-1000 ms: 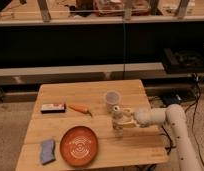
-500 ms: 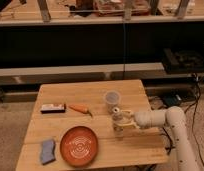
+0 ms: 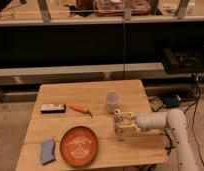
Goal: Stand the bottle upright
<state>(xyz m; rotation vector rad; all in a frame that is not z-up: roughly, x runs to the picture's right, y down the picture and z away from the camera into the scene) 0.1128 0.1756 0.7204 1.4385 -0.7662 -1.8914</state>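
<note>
Bottle held near upright at the bench's right front.

Nearest on the wooden bench [image 3: 55, 125] lie a blue sponge [image 3: 47, 151] and an orange plate [image 3: 65, 145]. Just right of the plate, the gripper [image 3: 121, 125] reaches in from the right, and its fingers [image 3: 126, 131] are closed around the bottle [image 3: 116, 120], which stands about vertical with its white cap on top. Farther back are a carrot [image 3: 79, 108], a dark packet [image 3: 52, 108] and a translucent cup [image 3: 111, 102], the last just behind the bottle.
</note>
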